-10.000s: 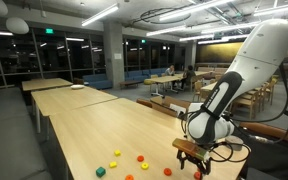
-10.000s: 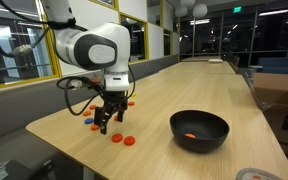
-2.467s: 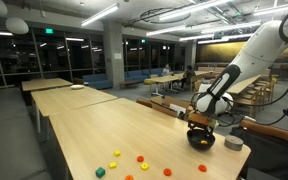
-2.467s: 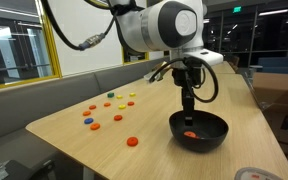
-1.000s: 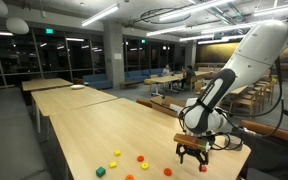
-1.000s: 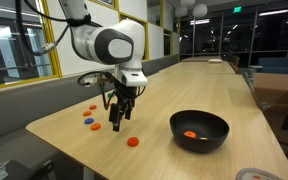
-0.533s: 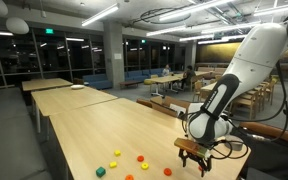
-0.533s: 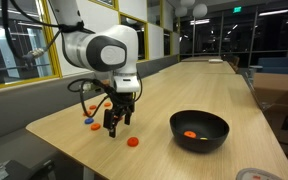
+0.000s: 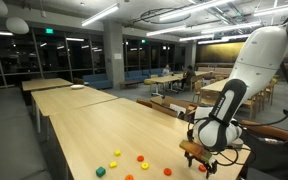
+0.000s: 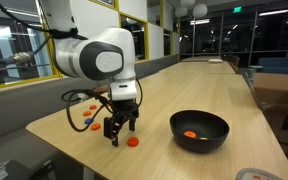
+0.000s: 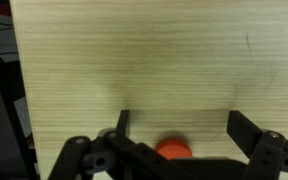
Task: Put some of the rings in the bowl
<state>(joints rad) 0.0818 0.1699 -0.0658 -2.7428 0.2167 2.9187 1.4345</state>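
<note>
Light wooden surface (image 10: 159, 95) in a large room, with a white robot arm (image 10: 94, 60) reaching down toward it. Its black gripper (image 10: 121, 135) hangs low over the surface near the front edge, fingers spread wide apart and holding nothing. In the wrist view the gripper (image 11: 179, 117) frames an orange-red ring (image 11: 174, 150) that lies flat on the wood between the two fingers (image 11: 246, 128), touching neither. In an exterior view the same ring (image 10: 132, 142) sits just beside the fingertips, on the side toward the bowl. The black bowl (image 10: 176, 124) stands apart from the gripper on the same surface, with one orange ring (image 10: 190, 134) lying inside it. More red and orange rings (image 10: 89, 117) lie scattered behind the gripper. In an exterior view the gripper (image 9: 201, 158) shows from another side, with yellow and orange rings (image 9: 142, 157) and a small green block (image 9: 99, 171) loose on the surface nearby.
</note>
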